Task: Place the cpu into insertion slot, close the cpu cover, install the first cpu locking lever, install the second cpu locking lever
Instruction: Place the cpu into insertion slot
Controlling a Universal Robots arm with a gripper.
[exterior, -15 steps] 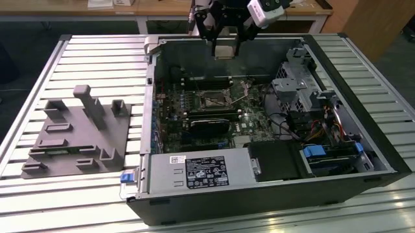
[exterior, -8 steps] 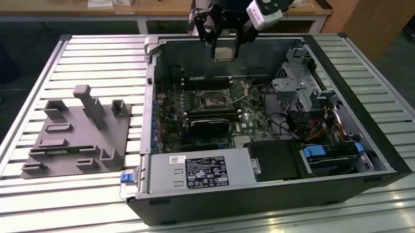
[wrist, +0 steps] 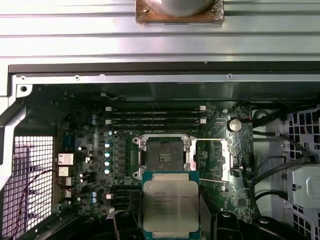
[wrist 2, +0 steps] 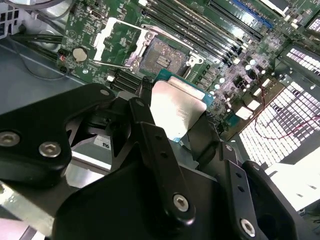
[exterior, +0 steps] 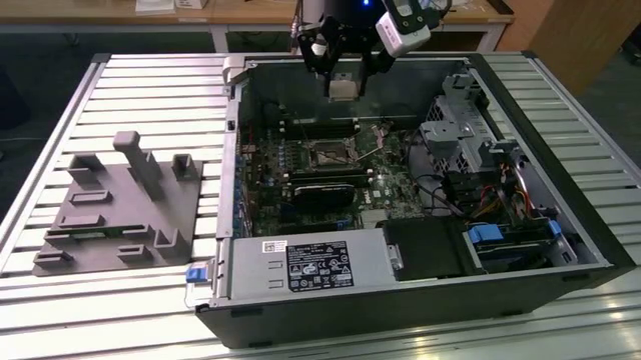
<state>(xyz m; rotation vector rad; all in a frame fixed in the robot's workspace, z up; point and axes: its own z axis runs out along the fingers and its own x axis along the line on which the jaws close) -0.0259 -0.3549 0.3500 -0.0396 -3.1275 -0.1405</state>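
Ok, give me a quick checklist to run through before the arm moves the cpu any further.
1. Grip: ok. The gripper is shut on the cpu, holding it by two opposite edges.
2. Slot empty: ok. Its dark centre is bare.
3. Cover open: ok. It is swung aside and lies beside the slot.
4. Cpu seated: not ok. It hangs above the board, apart from the slot.
5. Cpu's corner orientation against the slot: cannot tell.
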